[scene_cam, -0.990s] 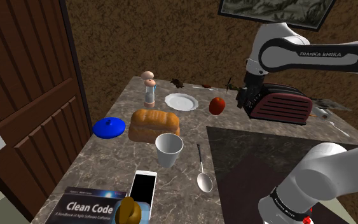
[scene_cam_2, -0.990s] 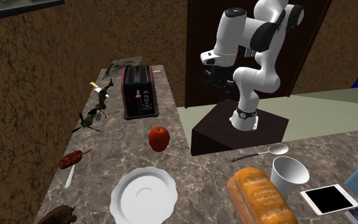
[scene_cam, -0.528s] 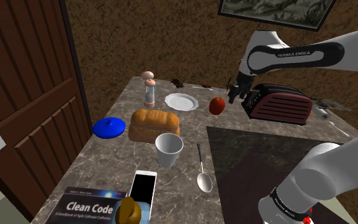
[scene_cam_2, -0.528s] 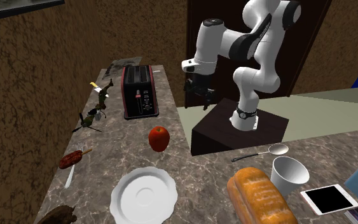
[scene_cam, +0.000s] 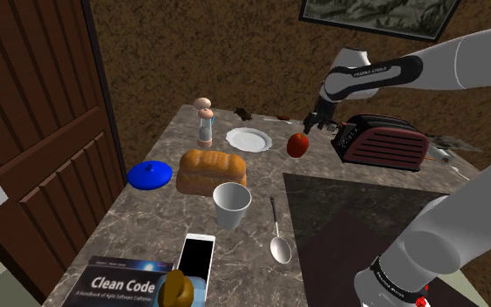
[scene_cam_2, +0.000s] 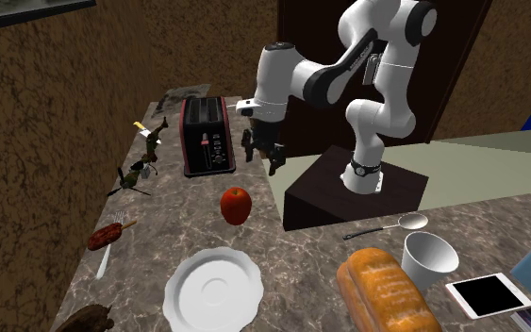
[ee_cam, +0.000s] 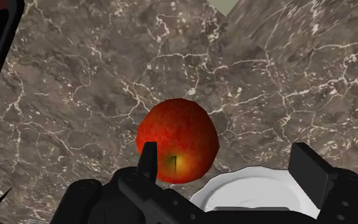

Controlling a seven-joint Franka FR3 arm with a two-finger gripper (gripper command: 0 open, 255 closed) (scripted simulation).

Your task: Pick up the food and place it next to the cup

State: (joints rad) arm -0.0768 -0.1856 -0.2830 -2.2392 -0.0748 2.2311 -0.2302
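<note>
- Change: the arm has swung away from the black toaster (scene_cam: 383, 141) and its stand, bringing the tool (scene_cam: 316, 125) out over the marbled surface (scene_cam: 261, 185), so it now hangs just above the red apple (scene_cam: 297, 145).
- Meaning, as I judge it: the approach is nearly done. The descent and grasp remain, then the carry to the white cup (scene_cam: 232, 206).
- Tool state: in the wrist view the two fingers stand well apart with nothing clasped. The apple (ee_cam: 177, 147) lies ahead of them, closer to one finger than centred, so a small sideways correction looks needed.
- Apple's place: it rests on the surface toward the far edge in the shoulder view, between the white plate (scene_cam: 248, 139) and the toaster. It is well apart from the cup, which stands nearer the middle beside the bread loaf (scene_cam: 210, 170).
- Orientation: the apple stands upright, its stem dimple facing up toward the tool. It is nearly round, so it has no real long axis.
</note>
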